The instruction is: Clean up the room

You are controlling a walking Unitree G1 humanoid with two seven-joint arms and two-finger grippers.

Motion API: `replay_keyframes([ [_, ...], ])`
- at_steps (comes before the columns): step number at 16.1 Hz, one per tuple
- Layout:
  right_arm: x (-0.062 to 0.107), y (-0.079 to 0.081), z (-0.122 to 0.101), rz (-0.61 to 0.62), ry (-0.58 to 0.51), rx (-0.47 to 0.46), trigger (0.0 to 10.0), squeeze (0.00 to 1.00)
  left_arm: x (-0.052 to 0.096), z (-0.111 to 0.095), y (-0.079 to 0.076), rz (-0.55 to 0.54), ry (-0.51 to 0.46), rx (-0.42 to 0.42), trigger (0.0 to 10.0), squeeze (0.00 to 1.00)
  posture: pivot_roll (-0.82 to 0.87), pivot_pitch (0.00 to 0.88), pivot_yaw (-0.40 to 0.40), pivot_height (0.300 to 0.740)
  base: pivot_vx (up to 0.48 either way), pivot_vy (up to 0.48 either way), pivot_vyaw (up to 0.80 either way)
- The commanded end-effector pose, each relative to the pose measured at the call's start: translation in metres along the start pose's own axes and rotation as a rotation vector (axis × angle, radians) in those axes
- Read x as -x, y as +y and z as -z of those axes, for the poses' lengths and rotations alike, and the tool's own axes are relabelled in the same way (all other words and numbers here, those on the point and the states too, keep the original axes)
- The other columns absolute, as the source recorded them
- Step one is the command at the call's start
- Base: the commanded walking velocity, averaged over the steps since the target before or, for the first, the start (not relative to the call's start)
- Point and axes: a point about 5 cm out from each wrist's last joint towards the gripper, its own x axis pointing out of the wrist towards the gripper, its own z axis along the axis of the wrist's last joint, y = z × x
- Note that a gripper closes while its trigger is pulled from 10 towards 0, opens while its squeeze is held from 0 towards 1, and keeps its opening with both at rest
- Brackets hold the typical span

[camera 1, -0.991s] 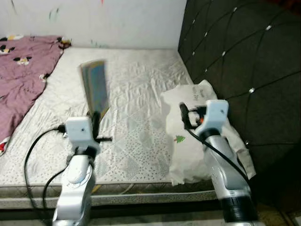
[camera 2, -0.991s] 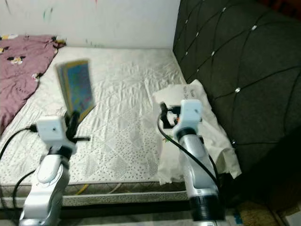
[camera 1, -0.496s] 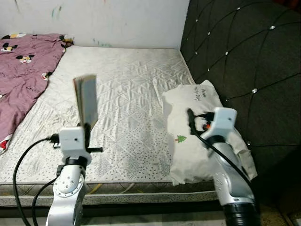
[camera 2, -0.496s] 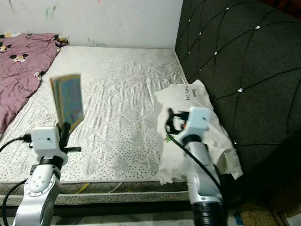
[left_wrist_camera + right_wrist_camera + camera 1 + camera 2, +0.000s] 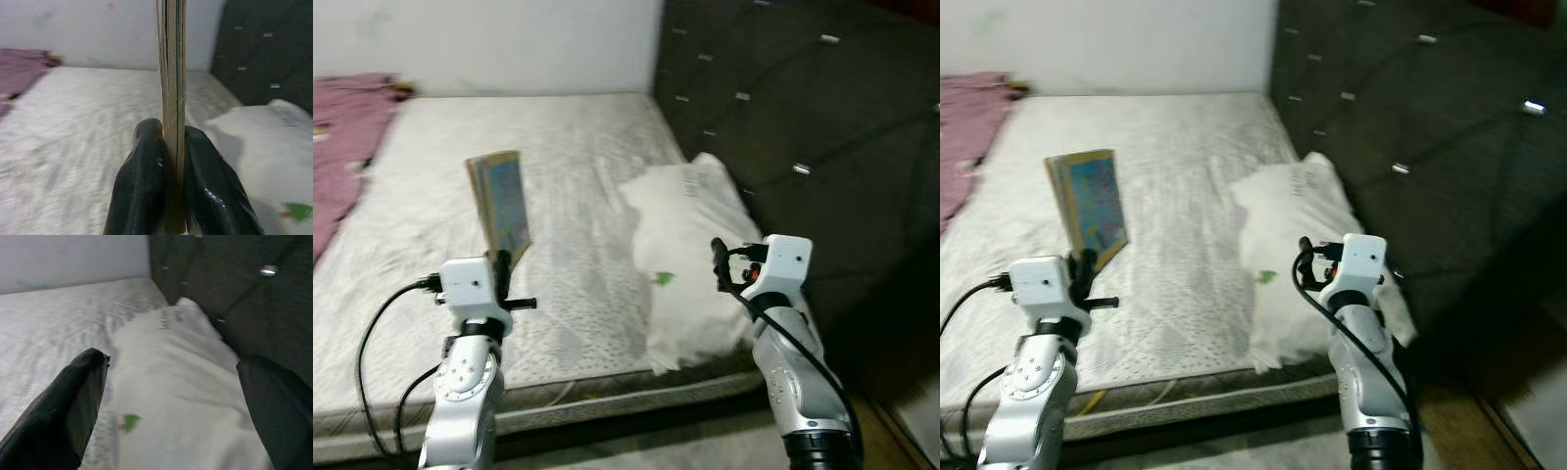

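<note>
- A purple blanket [image 5: 337,147] lies at the far left of the bed, on the white quilted mattress [image 5: 421,196].
- The left pincer [image 5: 501,266] is raised in front of the robot over the near part of the mattress, its black fingers [image 5: 146,181] clamped on the lower edge of a thin book [image 5: 500,201].
- The book stands upright above that pincer, clear of the mattress, its colourful cover blurred; the left wrist view sees it edge-on between the two fingers.
- A white pillow [image 5: 690,235] with a small green mark lies on the right side of the mattress, against the dark tufted headboard [image 5: 803,127].
- The right pincer [image 5: 718,262] hovers over the pillow's near end, fingers [image 5: 63,406] spread wide with nothing between them.
</note>
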Motion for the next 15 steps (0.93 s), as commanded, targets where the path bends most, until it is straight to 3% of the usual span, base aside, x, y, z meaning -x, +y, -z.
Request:
replay_keyframes([
  [1, -0.002, 0.003, -0.002, -0.014, -0.002, 0.003, 10.0, 0.00, -0.003, -0.009, 0.000, 0.003, -0.042, 0.010, 10.0, 0.00, 0.00, 0.037, -0.029, 0.740, 0.000, 0.000, 0.00],
  [4, -0.002, 0.004, -0.001, -0.017, 0.000, 0.005, 10.0, 0.00, -0.004, -0.009, 0.001, -0.001, -0.040, 0.033, 10.0, 0.00, -0.01, 0.037, -0.030, 0.740, 0.000, 0.000, 0.00],
  [8, 0.001, 0.004, -0.004, -0.033, -0.008, -0.016, 10.0, 0.00, -0.013, -0.013, -0.006, 0.048, -0.040, 0.152, 10.0, 0.00, -0.02, 0.052, -0.027, 0.740, 0.000, 0.000, 0.00],
  [15, 0.014, 0.004, 0.004, -0.060, 0.022, -0.024, 10.0, 0.00, -0.008, -0.009, -0.003, 0.032, -0.008, 0.156, 10.0, 0.00, -0.01, 0.098, -0.024, 0.740, 0.000, 0.000, 0.00],
])
